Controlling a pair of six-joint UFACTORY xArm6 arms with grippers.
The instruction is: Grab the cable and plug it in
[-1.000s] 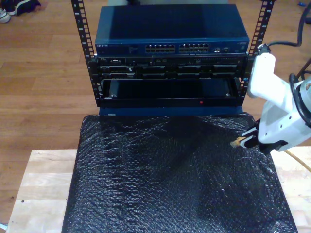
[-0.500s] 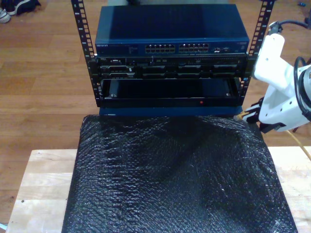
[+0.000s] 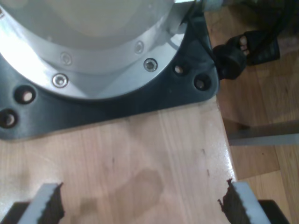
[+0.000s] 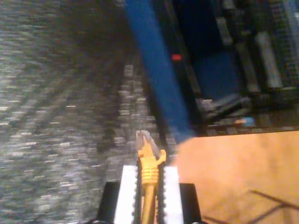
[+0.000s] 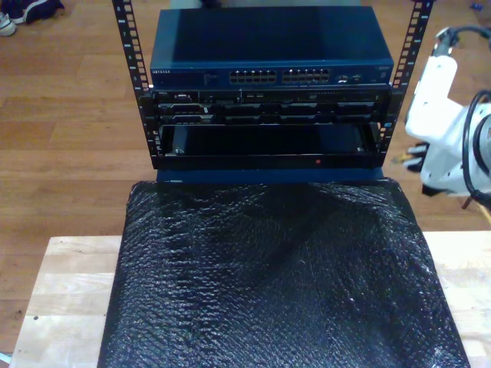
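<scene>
My second gripper (image 4: 149, 179) grips the cable (image 4: 148, 161), plug protruding ahead of the fingertips. Current step: carrying toward the switch (image 5: 272, 46). Next: align plug with a port. My first gripper (image 3: 140, 205) is spread, holding nothing.

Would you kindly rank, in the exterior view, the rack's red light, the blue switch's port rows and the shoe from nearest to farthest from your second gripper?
1. Red light, low on the rack front.
2. Port rows, on the blue switch atop the rack.
3. Shoe, the view's top left corner.

My second gripper is at the view's right, holding the cable.
</scene>
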